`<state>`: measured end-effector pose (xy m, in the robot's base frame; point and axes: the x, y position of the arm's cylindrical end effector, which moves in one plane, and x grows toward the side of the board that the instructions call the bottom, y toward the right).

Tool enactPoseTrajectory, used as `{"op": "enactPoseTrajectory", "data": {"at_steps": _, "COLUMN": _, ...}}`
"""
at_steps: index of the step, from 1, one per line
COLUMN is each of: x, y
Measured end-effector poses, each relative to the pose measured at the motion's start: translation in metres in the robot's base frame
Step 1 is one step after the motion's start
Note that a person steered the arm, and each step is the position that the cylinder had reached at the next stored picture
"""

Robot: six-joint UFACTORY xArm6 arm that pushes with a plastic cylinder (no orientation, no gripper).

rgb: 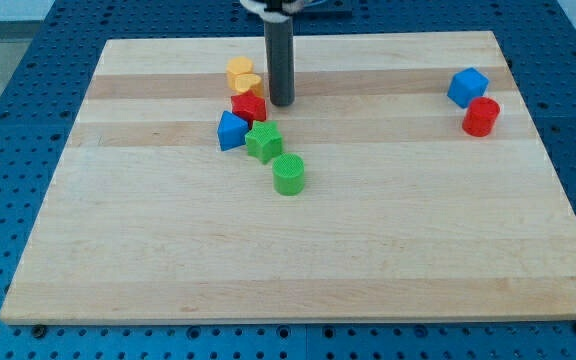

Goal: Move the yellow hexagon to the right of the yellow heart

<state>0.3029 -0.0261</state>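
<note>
The yellow hexagon (238, 68) lies near the top middle of the wooden board (298, 250). The yellow heart (250, 85) touches it just below and to its right. My tip (281, 104) stands on the board just to the right of the yellow heart and up-right of the red star (249, 107). It is very close to both, and I cannot tell if it touches either.
A blue triangle (232, 131), a green star (264, 142) and a green cylinder (289, 174) run down from the red star. A blue cube (467, 87) and a red cylinder (481, 117) sit at the view's upper right.
</note>
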Motion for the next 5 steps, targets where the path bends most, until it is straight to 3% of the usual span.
{"op": "enactPoseTrajectory", "data": {"at_steps": 1, "x": -0.087, "y": -0.005}}
{"op": "enactPoseTrajectory", "data": {"at_steps": 2, "x": -0.103, "y": -0.013}}
{"op": "enactPoseTrajectory", "data": {"at_steps": 3, "x": -0.089, "y": -0.076}}
{"op": "enactPoseTrajectory", "data": {"at_steps": 5, "x": -0.084, "y": -0.119}}
